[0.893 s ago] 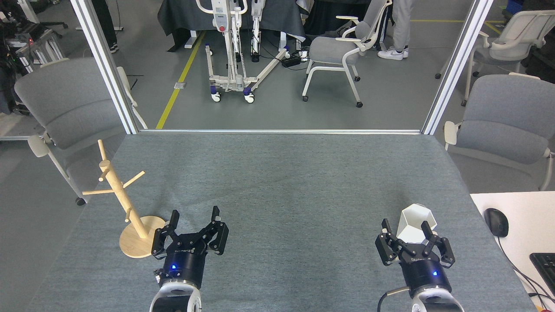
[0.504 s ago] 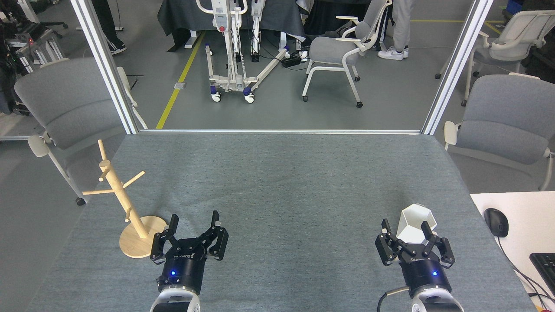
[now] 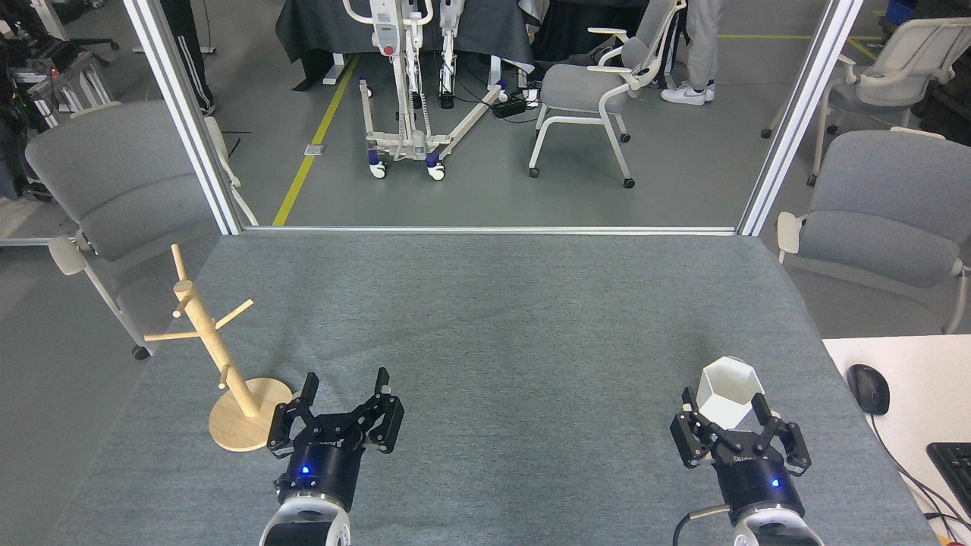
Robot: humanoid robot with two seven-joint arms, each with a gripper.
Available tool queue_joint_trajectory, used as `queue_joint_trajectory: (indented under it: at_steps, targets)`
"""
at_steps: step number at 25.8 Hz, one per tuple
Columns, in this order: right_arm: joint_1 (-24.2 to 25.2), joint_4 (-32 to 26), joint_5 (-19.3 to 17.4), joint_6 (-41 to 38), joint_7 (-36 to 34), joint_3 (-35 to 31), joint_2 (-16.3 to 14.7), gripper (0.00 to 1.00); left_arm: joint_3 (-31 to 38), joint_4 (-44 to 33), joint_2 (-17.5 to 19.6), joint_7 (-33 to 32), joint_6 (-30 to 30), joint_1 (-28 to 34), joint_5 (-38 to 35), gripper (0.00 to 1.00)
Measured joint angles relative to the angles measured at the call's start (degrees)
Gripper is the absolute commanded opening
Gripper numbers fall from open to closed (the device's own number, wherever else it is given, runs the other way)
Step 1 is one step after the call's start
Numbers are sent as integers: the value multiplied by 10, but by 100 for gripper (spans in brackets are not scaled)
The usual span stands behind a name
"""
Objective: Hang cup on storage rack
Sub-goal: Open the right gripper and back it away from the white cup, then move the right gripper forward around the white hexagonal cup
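Now right gripper (image 3: 723, 406) same height, jaws still open beside cup (image 3: 728, 393).

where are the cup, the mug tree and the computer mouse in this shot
cup (image 3: 730, 390), head view, on its white faceted side wall
mug tree (image 3: 215, 350), head view, on the upright wooden pole
computer mouse (image 3: 869, 387), head view, on its black top shell
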Motion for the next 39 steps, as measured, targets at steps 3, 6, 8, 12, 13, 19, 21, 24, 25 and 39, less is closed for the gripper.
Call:
queue_joint_trajectory:
  at_steps: [3, 6, 8, 12, 13, 19, 21, 24, 25, 39]
  targets:
    - [1, 7, -1, -3, 0, -22, -1, 100, 0, 3, 0, 10, -8, 2, -1, 99]
    - [1, 31, -1, -7, -2, -36, -6, 100, -1, 4, 0, 12, -11, 2, -2, 99]
    - [1, 52, -1, -11, -5, -41, -17, 100, -1, 4, -1, 12, -11, 2, -2, 99]
    - [-3, 91, 0, -16, -8, -43, -35, 100, -1, 14, -3, 11, -12, 2, -2, 99]
    - [-5, 98, 0, -17, -10, -43, -38, 100, -1, 19, -3, 11, -12, 1, -2, 99]
    - [-9, 120, 1, -45, -31, -43, -45, 100, -1, 47, -3, 10, -12, -11, -2, 99]
    - [-13, 131, 2, -57, -34, -43, -45, 100, -1, 50, -2, 10, -12, -13, -2, 99]
    - [-24, 146, 2, -70, -37, -43, -55, 100, -1, 53, -2, 10, -12, -13, -2, 99]
    - [-27, 151, 2, -72, -37, -43, -59, 100, -1, 53, -3, 10, -12, -12, -2, 99]
    - [-75, 201, -1, -79, -37, -40, -74, 100, -1, 53, 0, 11, -13, 1, -2, 99]
